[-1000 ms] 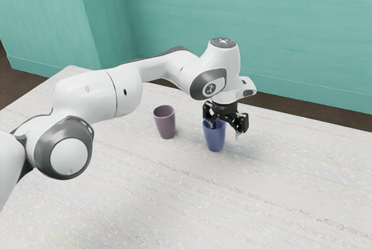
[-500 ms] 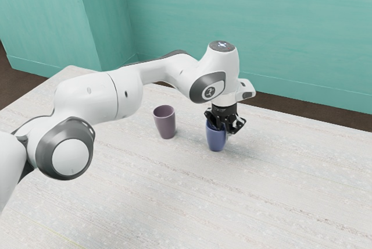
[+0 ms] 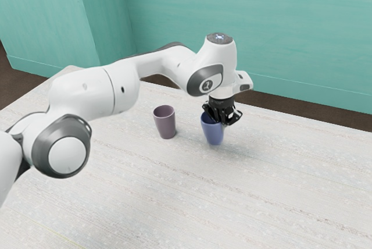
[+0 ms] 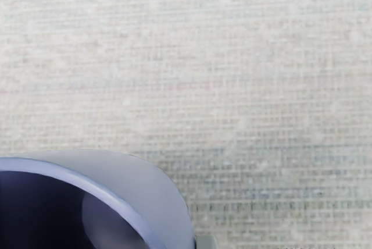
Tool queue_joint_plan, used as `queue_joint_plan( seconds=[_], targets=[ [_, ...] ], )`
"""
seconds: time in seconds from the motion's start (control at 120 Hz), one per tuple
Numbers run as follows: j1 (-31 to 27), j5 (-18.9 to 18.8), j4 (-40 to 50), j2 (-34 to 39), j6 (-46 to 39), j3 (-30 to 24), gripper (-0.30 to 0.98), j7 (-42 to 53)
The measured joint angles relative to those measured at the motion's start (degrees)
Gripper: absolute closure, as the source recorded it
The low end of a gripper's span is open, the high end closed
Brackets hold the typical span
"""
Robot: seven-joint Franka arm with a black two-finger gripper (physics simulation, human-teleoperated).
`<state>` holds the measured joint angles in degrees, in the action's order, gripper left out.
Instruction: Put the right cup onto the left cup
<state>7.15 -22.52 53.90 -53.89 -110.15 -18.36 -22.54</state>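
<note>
I have my gripper point(image 3: 222, 123) pinching the wall of the blue cup point(image 3: 214, 132), one finger inside the rim and the other outside. The cup is roughly upright, mouth up, its base looking just off the table point(image 3: 192, 196). It's on the exterior view's right of the plum cup point(image 3: 165, 124), with a gap between them. The plum cup stands upright and empty-handed of me, on the far half of the tabletop. My arm point(image 3: 93, 95) reaches across from the exterior view's left, and the teal wall point(image 3: 290, 28) rises on the far side. In my wrist view, I see the blue cup's curved rim and dark inside, against the pale tabletop.
</note>
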Motion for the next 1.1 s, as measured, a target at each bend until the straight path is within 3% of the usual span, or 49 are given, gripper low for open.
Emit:
queue_joint_plan(
  seconds=[0.358,0.617,1.1],
  targets=[
    [0.1,0.1,5.5,12.0,3.2,1.2,0.78,-0.3],
    [0.0,1.4,7.4,16.3,8.6,4.8,0.78,-0.3],
    [-0.4,5.4,7.1,15.5,9.8,13.6,0.78,3.9]
  ],
)
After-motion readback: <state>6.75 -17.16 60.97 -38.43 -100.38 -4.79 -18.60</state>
